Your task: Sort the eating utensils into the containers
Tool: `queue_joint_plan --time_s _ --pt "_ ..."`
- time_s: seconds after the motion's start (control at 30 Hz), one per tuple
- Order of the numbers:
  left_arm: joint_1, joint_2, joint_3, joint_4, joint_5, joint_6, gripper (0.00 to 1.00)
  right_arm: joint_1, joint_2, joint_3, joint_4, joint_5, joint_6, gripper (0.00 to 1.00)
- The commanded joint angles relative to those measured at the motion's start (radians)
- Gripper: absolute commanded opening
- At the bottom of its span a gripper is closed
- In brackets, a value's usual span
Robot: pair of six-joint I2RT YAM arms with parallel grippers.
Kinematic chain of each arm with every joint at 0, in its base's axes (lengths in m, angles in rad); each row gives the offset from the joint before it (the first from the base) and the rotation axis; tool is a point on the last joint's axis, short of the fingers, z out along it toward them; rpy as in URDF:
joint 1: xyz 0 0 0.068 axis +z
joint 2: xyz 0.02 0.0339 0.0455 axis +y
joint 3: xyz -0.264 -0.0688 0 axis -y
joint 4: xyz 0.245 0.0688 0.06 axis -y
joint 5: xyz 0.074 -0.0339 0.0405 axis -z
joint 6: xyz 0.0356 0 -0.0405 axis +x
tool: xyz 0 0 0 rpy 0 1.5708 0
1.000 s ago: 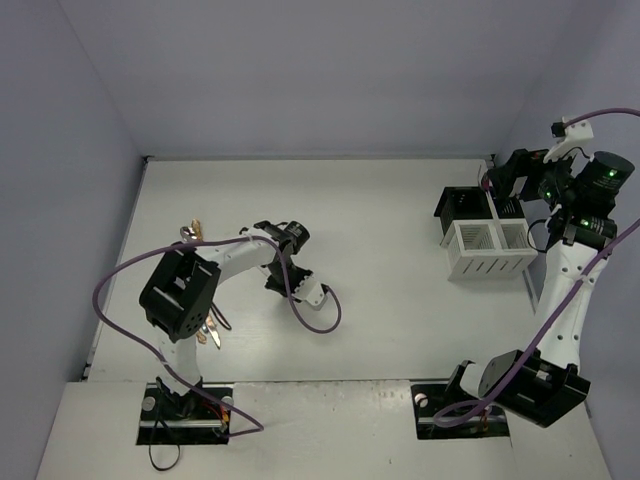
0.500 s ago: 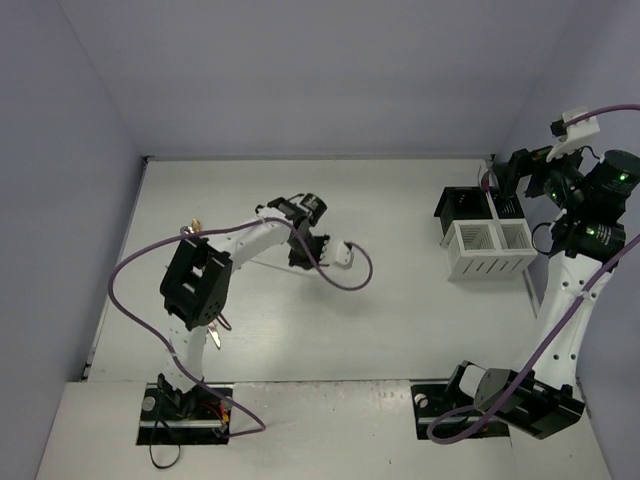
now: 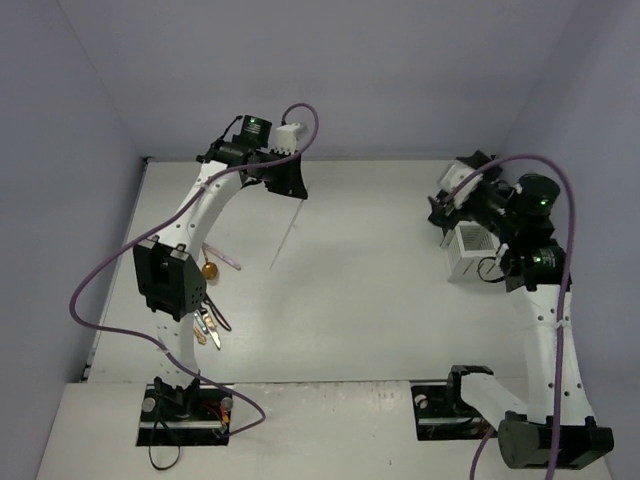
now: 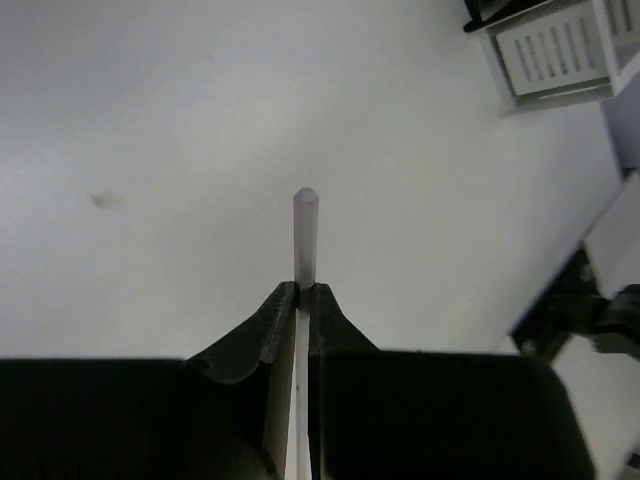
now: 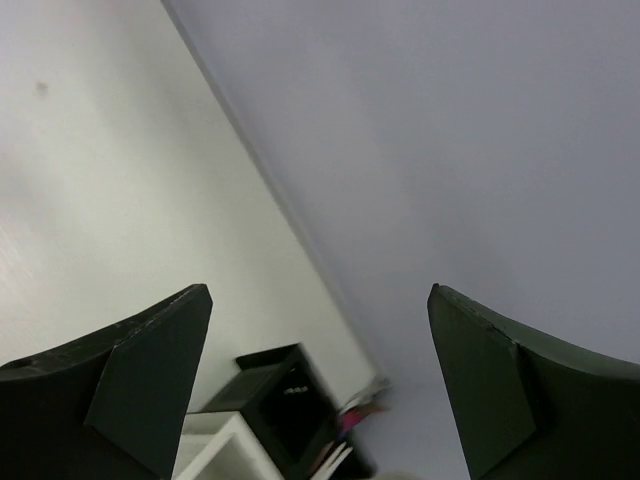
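Stick (image 4: 305, 238), slim pale translucent, pinched between left jaws, right jaws wide apart

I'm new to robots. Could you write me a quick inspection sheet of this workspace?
Surface: white table, one faint mark.
Job's things: pale stick held in the air; gold spoon and other utensils lying at left; white bin and black bin at right.
Clutter: nothing seen.
Grippers: left gripper, jaws shut on the pale stick; right gripper, jaws wide open, empty, near the bins.
Cables: purple cables, hanging in loose loops.
Surroundings: plain lavender walls.
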Motion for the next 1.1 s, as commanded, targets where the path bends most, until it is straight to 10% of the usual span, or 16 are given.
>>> queue_joint_plan --time_s 0.0,0.4,1.07 --pt "0.008 -0.089 -0.163 0.071 0.257 -0.387 0.0 0.213 -0.151 -0.17 0.111 0.093 -0.443 0.87" --pt "0.002 -0.217 -0.557 0.489 0.478 -0.806 0.0 0.81 -0.206 -0.469 0.185 0.198 -0.747 0.81" --pt "-0.056 -0.276 -0.622 0.507 0.433 -0.857 0.0 0.987 0.084 -0.372 0.26 0.342 -0.67 0.73"
